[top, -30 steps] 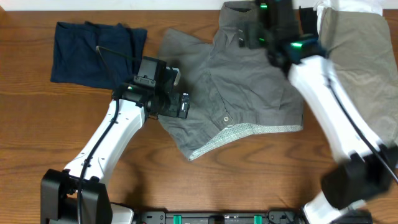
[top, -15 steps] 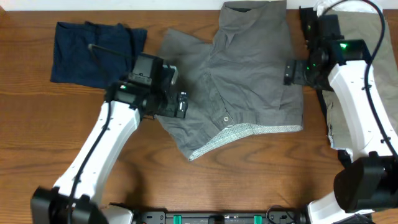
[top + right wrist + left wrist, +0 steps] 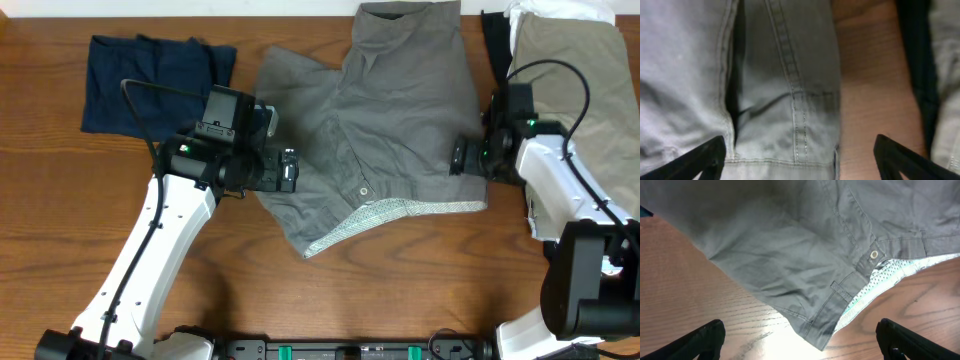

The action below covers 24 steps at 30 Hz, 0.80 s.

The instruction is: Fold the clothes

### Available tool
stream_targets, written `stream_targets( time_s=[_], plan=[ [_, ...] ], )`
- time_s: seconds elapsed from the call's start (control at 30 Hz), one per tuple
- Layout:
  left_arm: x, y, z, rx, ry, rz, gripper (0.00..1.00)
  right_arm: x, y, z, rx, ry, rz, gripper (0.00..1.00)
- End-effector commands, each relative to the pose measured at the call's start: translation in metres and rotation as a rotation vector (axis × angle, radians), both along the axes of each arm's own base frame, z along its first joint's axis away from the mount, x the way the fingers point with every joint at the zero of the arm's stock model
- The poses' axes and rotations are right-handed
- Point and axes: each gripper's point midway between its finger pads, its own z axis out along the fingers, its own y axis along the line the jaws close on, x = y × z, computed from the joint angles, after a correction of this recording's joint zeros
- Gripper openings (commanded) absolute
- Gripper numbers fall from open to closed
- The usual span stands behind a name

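Roughly by count: three garments, two arms, two grippers, one table

Grey shorts [image 3: 380,130], one pair, spread flat in the middle of the table [image 3: 420,290]. Waistband turned toward the robot's side, folded over to show a patterned lining [image 3: 385,215] and one metal button [image 3: 363,190]. Some creases across the cloth.

Navy garment [image 3: 150,85], one, lying folded at the far left, apart from the shorts. Beige garment [image 3: 570,70], one, at the far right, with a white cloth [image 3: 560,10] at its far end and a black strip [image 3: 495,40] along its left side.

Left gripper [image 3: 290,168] at the left edge of the shorts, fingers [image 3: 705,340] spread wide, holding nothing. From its wrist, looks down on the waistband corner with cloth and bare wood between the tips. Not touching the fabric.

Right gripper [image 3: 458,158] at the right edge of the shorts, fingers [image 3: 900,160] likewise wide apart and empty. Hangs over a stitched seam, with a band of bare wood just beside it.

Brown wood, plain grain, in every view; a white strip beyond the tabletop
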Motion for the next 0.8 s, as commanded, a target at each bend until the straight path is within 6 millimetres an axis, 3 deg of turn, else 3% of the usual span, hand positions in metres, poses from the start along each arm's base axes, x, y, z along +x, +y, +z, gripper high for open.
stream_targets(
  time_s=[0.0,0.2,0.27,0.37,0.4,0.5,0.63,0.77],
  plan=[
    [0.002,-0.001,0.003,-0.008,0.003,0.029,0.97,-0.012,-0.001,-0.021,0.004,0.018,0.010,0.88],
    [0.002,0.000,0.003,-0.007,0.002,0.029,0.97,-0.023,-0.005,-0.039,-0.017,0.022,0.003,0.60],
    [0.003,-0.001,0.003,-0.008,0.000,0.029,0.97,-0.021,-0.010,-0.039,-0.041,0.013,-0.003,0.45],
    [0.004,-0.001,0.003,-0.009,-0.005,0.029,0.97,-0.008,-0.017,-0.035,-0.084,-0.043,-0.015,0.13],
    [0.005,-0.001,0.003,-0.010,-0.006,0.029,0.97,-0.002,-0.019,-0.032,-0.096,-0.071,-0.020,0.08],
    [0.005,-0.001,0.002,-0.009,-0.002,0.029,0.97,0.020,-0.023,-0.023,-0.111,-0.168,-0.019,0.01],
    [0.006,-0.002,-0.004,-0.004,0.016,0.029,0.97,0.044,-0.023,-0.007,-0.088,-0.262,-0.027,0.01],
    [0.008,-0.002,-0.014,0.005,0.043,0.029,0.97,0.062,-0.027,0.022,-0.089,-0.287,-0.015,0.01]
  ],
)
